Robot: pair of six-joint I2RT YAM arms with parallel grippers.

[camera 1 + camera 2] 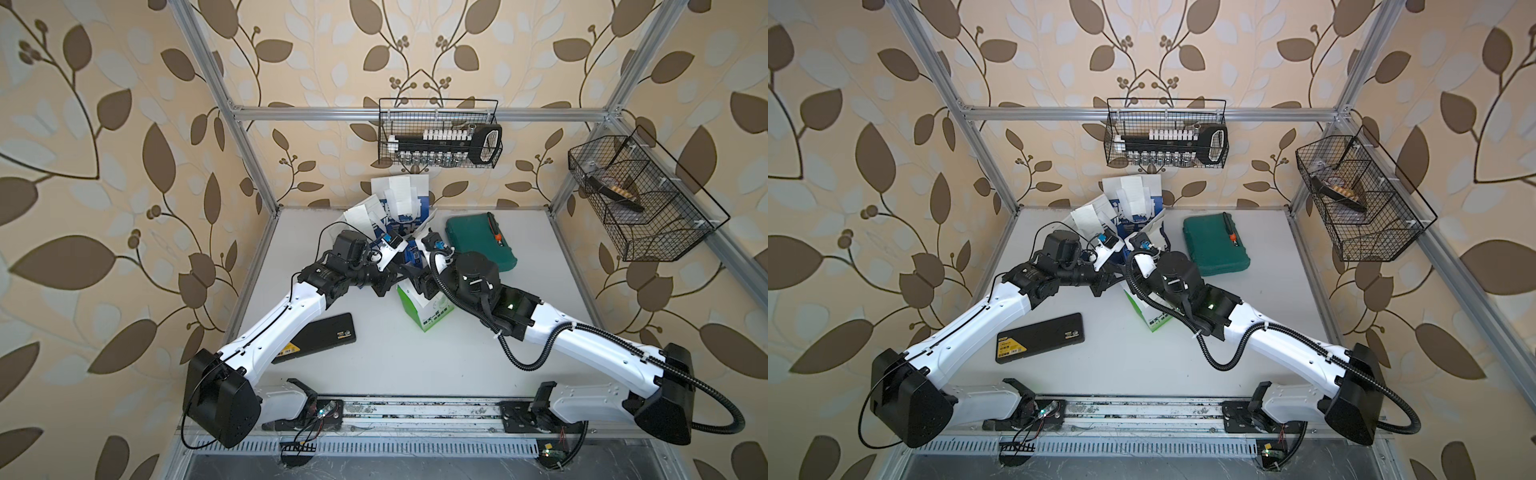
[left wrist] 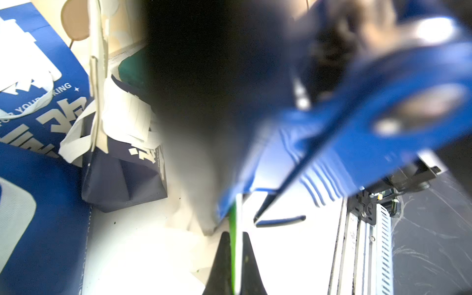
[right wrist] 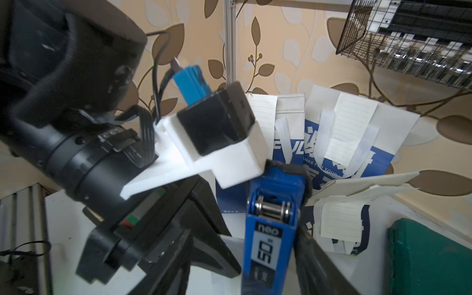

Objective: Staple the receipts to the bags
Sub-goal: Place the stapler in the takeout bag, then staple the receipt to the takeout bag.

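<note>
Wide white surface (image 1: 415, 365), and both arms reach in to meet over its middle.

Biggest of the task's things are the two blue-and-white bags (image 1: 417, 212), standing against the back wall. They are white on top and blue below with white lettering, and their white strap handles droop down the fronts. To their right lies a dark green case (image 1: 478, 241). A flat black case (image 1: 1040, 338) lies near the left arm.

Front of centre stands the small white-and-green bag (image 1: 419, 311). The right arm hangs over it, so both top views show only part of it. The left claw (image 2: 235, 241) is clenched on that bag's thin green-and-white edge.

Just in front of the big bags sits the little navy bag (image 2: 122, 178), creased, with white characters on its side.

Now the blue stapler (image 3: 270, 237): it sits between the jaws of the right claw (image 3: 277, 189). Squeezed or loosened, I cannot tell, because the claw's fingers are mostly out of sight.

Smallest are the receipts (image 3: 350, 127), pale lined slips. One lies on the upper front of each blue-and-white bag, and another on the navy bag's top. Their print is only faint rules and cannot be read.

In the left wrist view a dark blur swallows the middle, and the stapler is just a blue smear.
</note>
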